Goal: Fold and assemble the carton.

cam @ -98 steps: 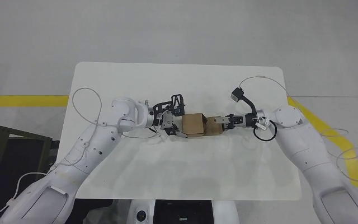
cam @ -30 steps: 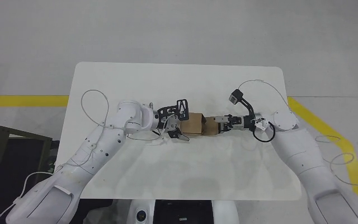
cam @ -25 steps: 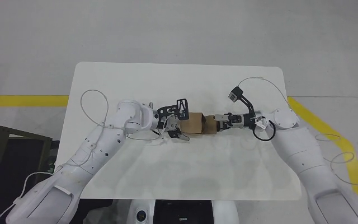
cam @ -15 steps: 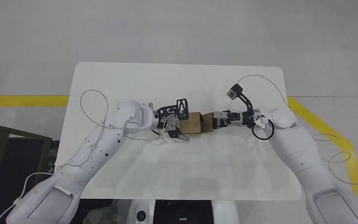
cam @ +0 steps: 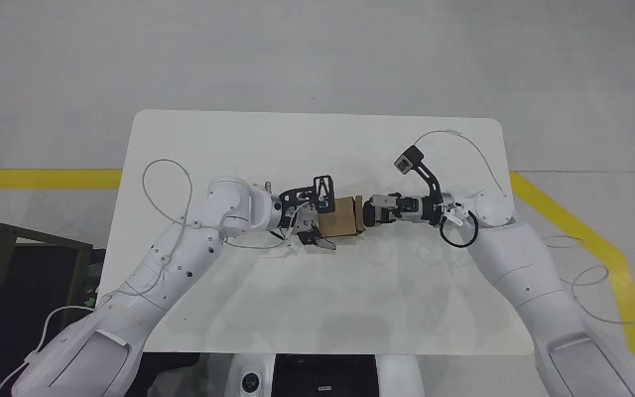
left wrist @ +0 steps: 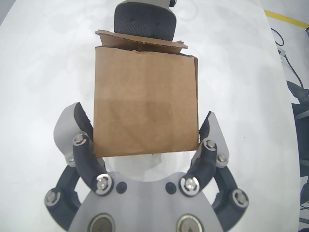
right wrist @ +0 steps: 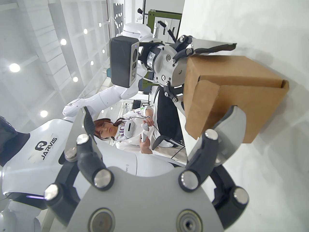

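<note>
A white table (cam: 198, 149) stands on a grey floor, and the carton (cam: 342, 218) lies at its middle between the 2 arms. The left gripper (left wrist: 144, 126) is open around the carton's sides. The right gripper (cam: 372, 211), fingers spread apart, sets 1 pad (left wrist: 144, 22) against the end flap (left wrist: 142, 40). The flap (not yet flush) could buckle or spring back, and a hard push could slide the carton from between the left fingers. Both arms lie low, wrists facing each other.

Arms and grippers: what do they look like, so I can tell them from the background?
The left arm and right arm have glossy white shells, each with a thin white cable looping alongside. The left gripper and right gripper match: silver base plates with round screws, black linkages, silver-backed fingers with black textured pads.
</note>
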